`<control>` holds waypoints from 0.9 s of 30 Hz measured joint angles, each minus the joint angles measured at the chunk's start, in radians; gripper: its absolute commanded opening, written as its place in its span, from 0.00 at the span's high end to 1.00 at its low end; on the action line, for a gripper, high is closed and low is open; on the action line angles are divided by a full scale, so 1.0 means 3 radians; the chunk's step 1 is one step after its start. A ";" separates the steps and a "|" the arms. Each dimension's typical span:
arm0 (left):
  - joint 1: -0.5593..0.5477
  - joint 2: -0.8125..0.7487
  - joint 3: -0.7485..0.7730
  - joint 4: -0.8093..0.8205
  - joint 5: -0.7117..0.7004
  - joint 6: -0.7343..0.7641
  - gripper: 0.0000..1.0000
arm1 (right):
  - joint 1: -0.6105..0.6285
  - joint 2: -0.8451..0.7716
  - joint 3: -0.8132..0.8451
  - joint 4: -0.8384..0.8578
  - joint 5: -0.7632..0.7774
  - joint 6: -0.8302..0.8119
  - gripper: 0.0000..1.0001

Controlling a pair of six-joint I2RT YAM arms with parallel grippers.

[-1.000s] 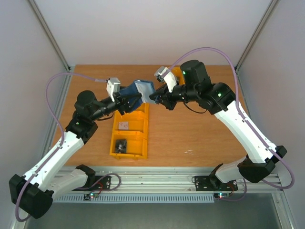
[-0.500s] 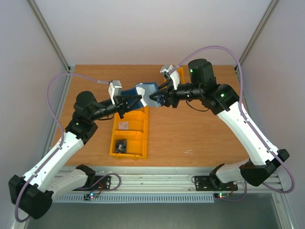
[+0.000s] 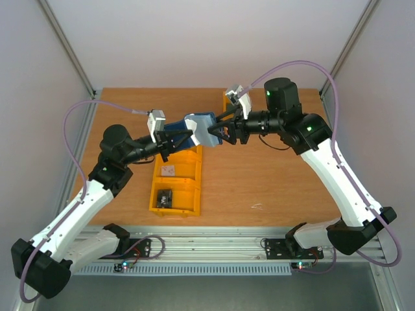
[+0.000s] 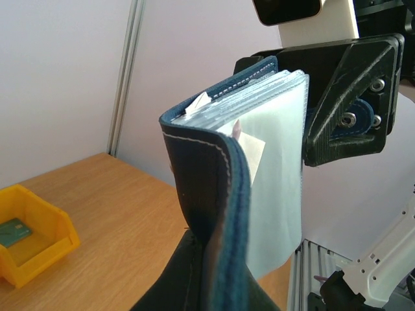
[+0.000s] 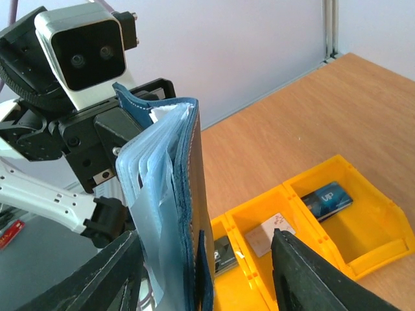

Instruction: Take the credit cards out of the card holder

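**Card holder held aloft between both grippers**

Nearest, a yellow plastic bin (image 3: pixel 174 212) sits on the wooden table (image 3: pixel 259 175), with a pale card (image 3: pixel 168 171) in its middle compartment. Above the bin's far end, the left gripper (image 3: pixel 178 138) is clamped on the card holder (image 3: pixel 198 129). The holder's long axis runs left to right. It has a stitched navy cover and fanned clear sleeves. The right gripper (image 3: pixel 224 133) has its jaws apart, straddling the holder's free end.

wooden desk (image 3: pixel 272 181). a yellow divided bin (image 3: pixel 176 184) rests directly on it, left of centre. a second yellow bin (image 4: pixel 45 249) sits toward the far edge.
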 measured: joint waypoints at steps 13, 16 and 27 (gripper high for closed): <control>0.0000 0.0000 -0.0001 -0.0004 0.0009 0.0001 1.00 | 0.0000 0.0000 0.0019 -0.0156 0.0203 -0.0065 0.44; 0.0000 0.0000 -0.0001 -0.0004 0.0014 0.0003 1.00 | 0.0000 0.0003 0.0074 -0.0233 0.0298 -0.0111 0.44; 0.0000 0.0001 -0.0001 -0.0009 0.0046 0.0013 1.00 | 0.0084 0.0056 0.0118 -0.0318 0.0464 -0.0156 0.42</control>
